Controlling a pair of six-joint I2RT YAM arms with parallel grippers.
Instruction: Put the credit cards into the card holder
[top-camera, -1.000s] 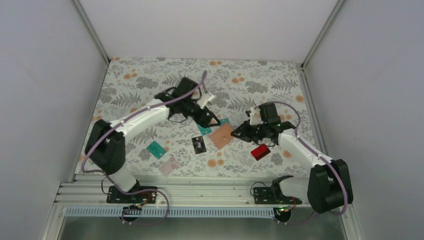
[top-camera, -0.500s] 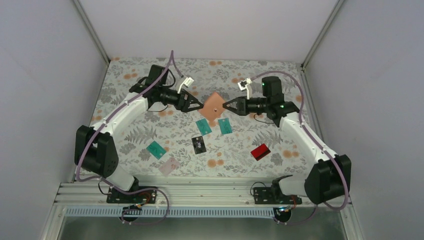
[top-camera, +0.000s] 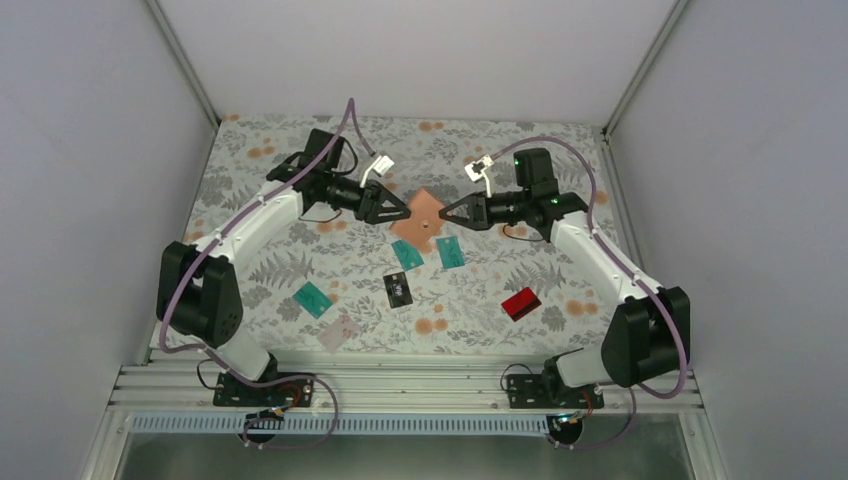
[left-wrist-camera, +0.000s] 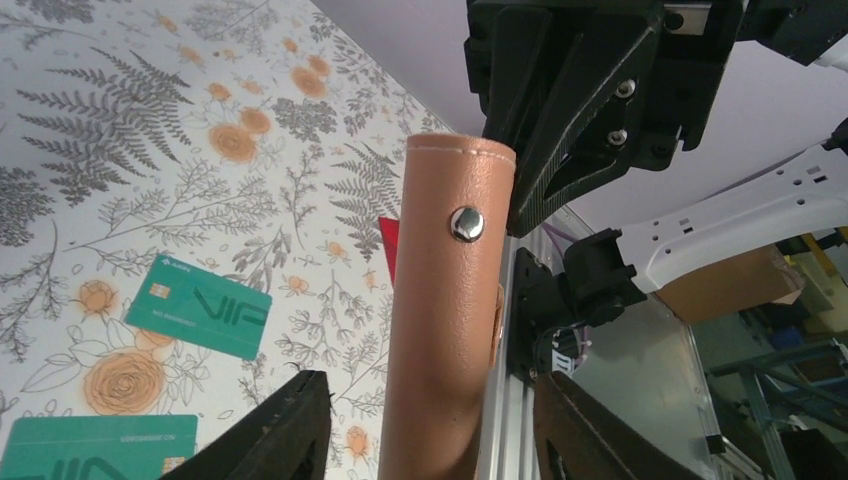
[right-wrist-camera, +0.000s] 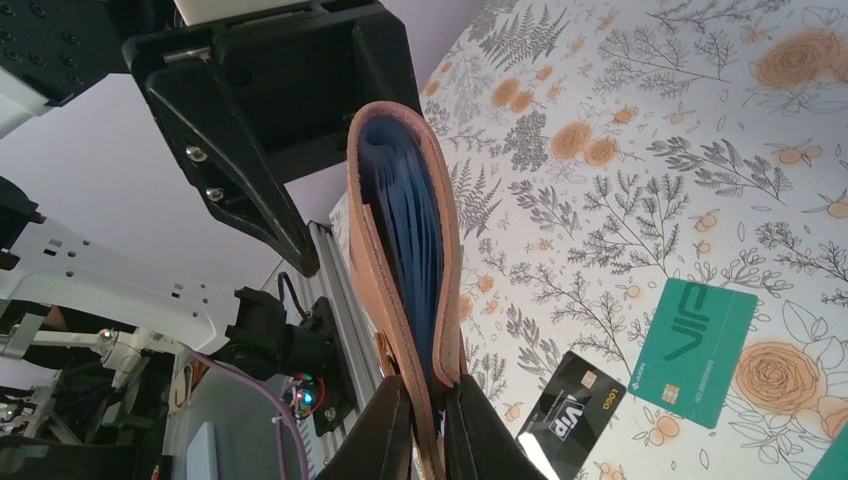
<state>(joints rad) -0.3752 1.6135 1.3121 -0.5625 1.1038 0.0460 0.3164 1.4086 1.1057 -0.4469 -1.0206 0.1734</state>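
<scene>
The tan-brown card holder (top-camera: 420, 218) hangs in the air between both grippers, above the back middle of the table. My right gripper (top-camera: 447, 213) is shut on its right edge; in the right wrist view the fingers pinch (right-wrist-camera: 432, 415) the holder (right-wrist-camera: 400, 230), whose blue-lined mouth gapes. My left gripper (top-camera: 398, 212) is open, its fingers (left-wrist-camera: 290, 430) wide on either side of the holder (left-wrist-camera: 445, 320) without touching it. On the table lie teal cards (top-camera: 407, 253) (top-camera: 450, 251) (top-camera: 313, 299), a black card (top-camera: 398, 289), a pale pinkish card (top-camera: 339, 331) and a red card (top-camera: 521, 303).
The floral tablecloth (top-camera: 280, 170) covers the table, with grey walls on three sides and an aluminium rail (top-camera: 400, 385) at the near edge. In the right wrist view a teal card (right-wrist-camera: 695, 350) and the black card (right-wrist-camera: 570, 400) lie below the holder.
The card holder has gone from lying on the table to hanging in the air further back, carried by my right arm. In the last half second it shifted slightly left and down.
</scene>
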